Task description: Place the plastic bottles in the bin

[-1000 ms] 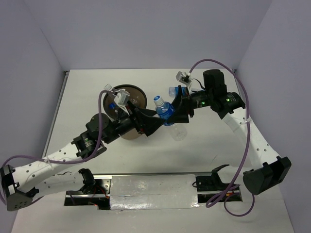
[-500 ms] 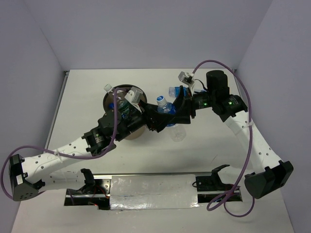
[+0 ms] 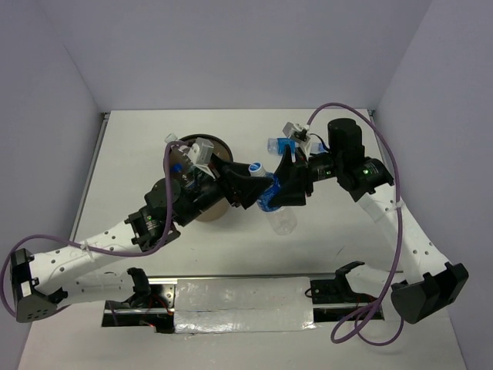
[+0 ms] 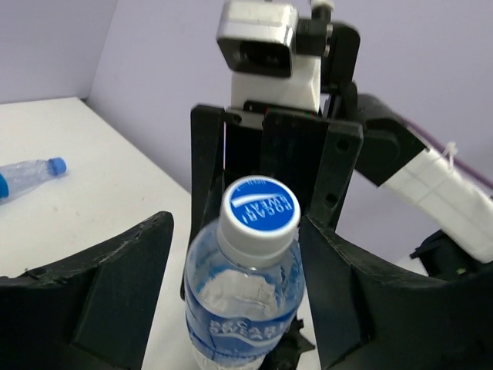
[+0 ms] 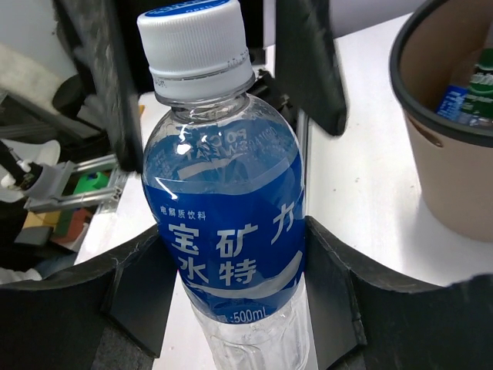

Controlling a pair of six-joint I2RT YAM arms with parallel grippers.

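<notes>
One plastic bottle (image 3: 270, 198), clear with a blue label and blue-topped cap, hangs tilted above the table between both arms. My right gripper (image 3: 287, 185) is shut on its label, fingers pressed to both sides (image 5: 231, 231). My left gripper (image 3: 248, 183) stands round the bottle's shoulder (image 4: 235, 227); one finger touches it, and a sliver of table shows beside the other. The brown bin (image 3: 218, 146) sits left of them, half hidden by my left arm. Bottles with a green and a blue label lie inside the bin (image 5: 451, 166). Another bottle (image 3: 276, 144) lies behind my right gripper.
The lying bottle also shows at the far left of the left wrist view (image 4: 31, 173). A white cap (image 3: 171, 139) pokes over the bin's far-left rim. Lilac walls close the table on three sides, and a metal rail (image 3: 243, 302) runs along the near edge.
My left gripper has moved right to the held bottle and narrowed round its top. The right gripper has barely moved the bottle.
</notes>
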